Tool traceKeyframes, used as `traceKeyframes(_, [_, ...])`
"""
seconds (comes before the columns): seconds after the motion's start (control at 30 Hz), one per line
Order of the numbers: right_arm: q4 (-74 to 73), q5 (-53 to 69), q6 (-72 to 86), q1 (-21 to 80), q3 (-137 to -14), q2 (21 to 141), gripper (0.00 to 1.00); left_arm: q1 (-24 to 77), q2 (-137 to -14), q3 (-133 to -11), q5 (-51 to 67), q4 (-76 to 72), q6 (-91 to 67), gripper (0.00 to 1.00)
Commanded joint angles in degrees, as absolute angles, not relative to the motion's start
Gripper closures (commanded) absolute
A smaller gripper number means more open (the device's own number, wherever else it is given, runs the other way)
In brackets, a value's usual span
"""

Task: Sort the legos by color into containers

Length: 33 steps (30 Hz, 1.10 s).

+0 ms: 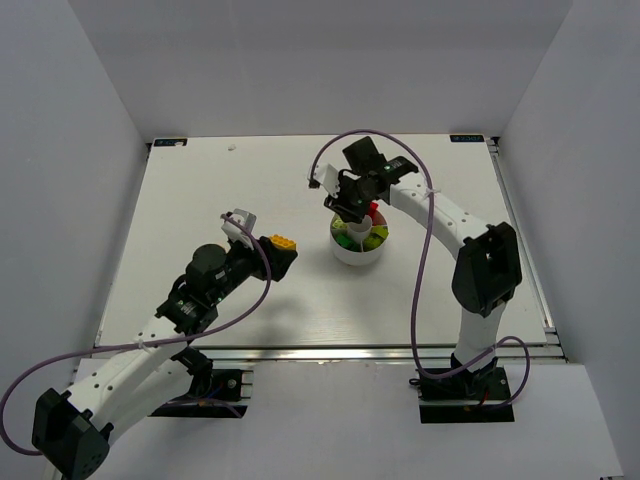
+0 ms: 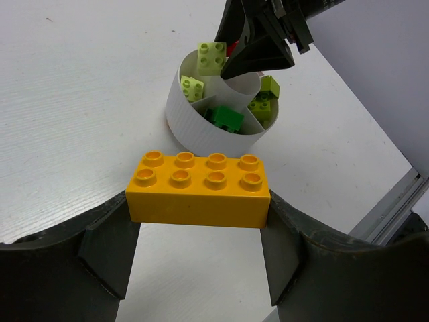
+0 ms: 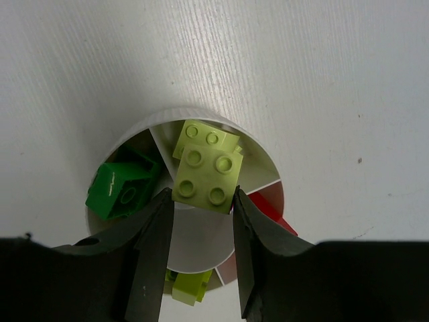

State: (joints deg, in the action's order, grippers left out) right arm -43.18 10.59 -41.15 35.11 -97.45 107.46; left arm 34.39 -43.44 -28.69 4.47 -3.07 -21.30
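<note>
Centrally on the white bench (image 1: 200, 190), a round divided dish (image 1: 358, 259) with bricks already lodged in its wedges: a dark green brick (image 3: 120, 191) in one, a red brick (image 3: 268, 211) in another, and lime and pale pieces in others.

Directly above the dish, right fingers (image 3: 157, 228) about half spread and clamped on two opposite sides of a lime brick (image 3: 208, 178), studs turned toward the wrist camera. Poised over a wedge where a second lime piece shows just past the far edge, presumably so that letting go drops like onto like. Not possible to tell whether that second piece lies in the wedge or clings to the gripped one.

Left of the dish and apart from it, left fingers (image 2: 281, 248) spread wide and gripping a yellow brick (image 2: 199, 191) by its two short ends, long side level, studs up, apparently clear of the bench. Standing off, probably to leave the space over the dish to the other arm until a yellow wedge can be reached.
</note>
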Motion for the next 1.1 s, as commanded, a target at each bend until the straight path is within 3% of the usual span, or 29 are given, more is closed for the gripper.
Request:
traceKeyframes(0.0, [-45.00,10.20,-41.31,35.68,-100.63,108.63,0.72,34.63,-42.36,-29.71,3.43,-2.37,-20.57,0.76])
traceKeyframes(0.37, [-44.65,8.09,-41.13,36.04,-100.81,110.56,0.59,34.54,-41.84,-30.15,3.16,-1.67,-20.48,0.76])
traceKeyframes(0.63, [-44.04,8.44,-40.87,36.04,-100.28,109.87,0.35,34.54,-41.66,-30.94,3.25,-1.41,-20.48,0.76])
traceKeyframes(0.87, [-43.33,9.14,-40.43,36.04,-100.19,108.46,0.33,34.63,-41.75,-31.55,3.69,-1.58,-20.65,0.76])
traceKeyframes(0.97, [-42.90,10.10,-39.91,35.95,-100.55,106.62,0.24,34.54,-41.31,-31.90,5.00,-1.93,-20.57,0.76])
traceKeyframes(1.0, [-42.37,10.46,-39.73,35.95,-100.55,105.92,0.11,34.54,-41.22,-31.56,5.71,-2.98,-20.48,0.76])
traceKeyframes(1.07, [-41.31,11.60,-39.20,35.95,-100.20,103.54,0.11,34.54,-40.78,-30.85,9.22,-4.74,-20.39,0.75])
